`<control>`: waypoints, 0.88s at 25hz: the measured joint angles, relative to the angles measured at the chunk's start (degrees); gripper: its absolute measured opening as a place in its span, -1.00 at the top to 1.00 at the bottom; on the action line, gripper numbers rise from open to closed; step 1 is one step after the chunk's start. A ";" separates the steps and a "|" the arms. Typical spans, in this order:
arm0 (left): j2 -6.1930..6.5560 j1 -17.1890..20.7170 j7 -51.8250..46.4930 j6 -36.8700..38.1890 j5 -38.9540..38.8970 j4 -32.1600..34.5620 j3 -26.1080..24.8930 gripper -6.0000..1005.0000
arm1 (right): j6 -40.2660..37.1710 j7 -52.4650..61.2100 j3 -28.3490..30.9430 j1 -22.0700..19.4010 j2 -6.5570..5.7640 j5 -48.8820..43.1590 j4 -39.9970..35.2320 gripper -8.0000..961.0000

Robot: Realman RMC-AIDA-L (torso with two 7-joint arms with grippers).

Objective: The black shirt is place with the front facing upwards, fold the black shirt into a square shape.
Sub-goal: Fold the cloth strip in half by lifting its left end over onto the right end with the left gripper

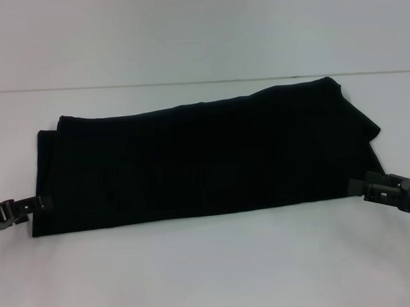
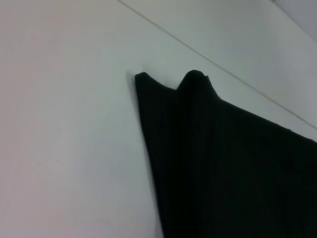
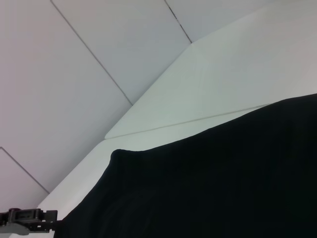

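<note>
We see the black shirt [image 1: 205,160] folded into a long band on the white tabletop [image 1: 210,269]. Our left gripper [image 1: 38,203] and right gripper [image 1: 356,185] sit at its ends; whether either grips, we cannot tell.

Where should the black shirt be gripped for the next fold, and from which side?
Probably at its two short ends. The black shirt lies as a long flat band across the table, so each tool should come in low from its own side: the left tool at the left edge, the right tool at the right.

Folded black shirt [image 1: 205,160] (grippers beside)
</note>
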 joint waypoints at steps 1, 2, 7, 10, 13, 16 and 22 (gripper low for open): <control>-0.02 0.00 0.18 -0.21 -0.01 0.00 0.01 -0.58 | 0.00 -0.02 0.02 0.01 0.00 -0.01 0.00 -0.92; -0.04 0.00 0.37 -0.44 -0.07 -0.01 0.01 -0.57 | 0.00 -0.05 0.06 0.01 0.00 -0.02 0.00 -0.92; -0.06 -0.10 0.75 -0.88 -0.26 -0.59 0.05 -0.54 | 0.01 -0.10 -0.21 0.17 -0.01 -0.03 0.00 -0.92; -0.06 -0.31 0.73 -0.52 0.01 -1.08 0.54 -0.52 | 0.01 -0.11 -0.21 0.18 -0.03 -0.03 0.00 -0.92; -0.04 -0.50 0.48 0.30 0.12 -1.45 1.50 -0.50 | 0.01 -0.14 -0.08 0.13 -0.04 -0.03 0.00 -0.92; -0.03 -0.66 0.71 1.10 0.11 -1.42 2.37 -0.47 | -0.07 -0.20 0.03 0.10 -0.04 -0.03 0.00 -0.93; -0.19 -0.39 2.64 1.52 0.54 -0.67 3.06 -0.43 | -0.25 -0.21 0.08 -0.04 -0.04 -0.03 0.00 -0.93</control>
